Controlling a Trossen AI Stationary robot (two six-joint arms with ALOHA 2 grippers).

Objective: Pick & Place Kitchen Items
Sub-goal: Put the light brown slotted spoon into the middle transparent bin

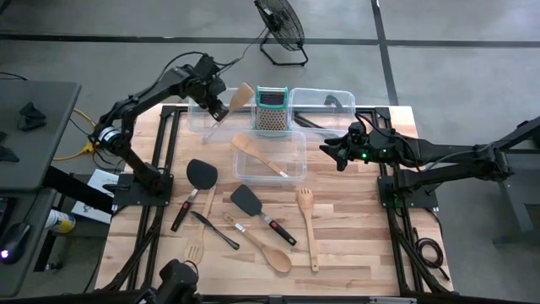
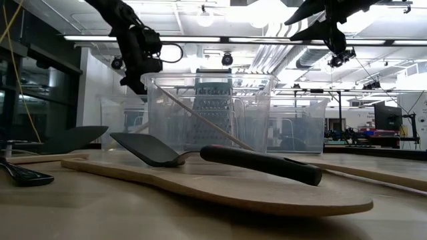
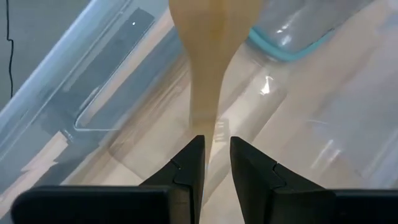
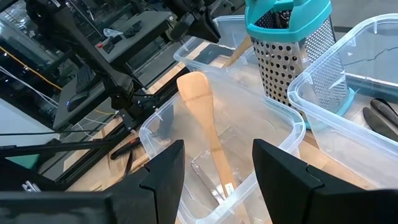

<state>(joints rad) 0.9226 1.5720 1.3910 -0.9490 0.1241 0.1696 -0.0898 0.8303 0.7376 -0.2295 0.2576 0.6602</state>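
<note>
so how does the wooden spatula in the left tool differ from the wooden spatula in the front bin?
The wooden spatula is held by its handle in the left tool, up over the back bin; the other wooden spatula lies loose in the front bin. Both heads are broad and flat-edged. Both are light wood with long handles.

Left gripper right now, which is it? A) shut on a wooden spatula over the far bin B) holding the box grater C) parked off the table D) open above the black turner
A: the left gripper pinches the handle of the wooden spatula, raised over the far clear bin beside the grater.
</note>
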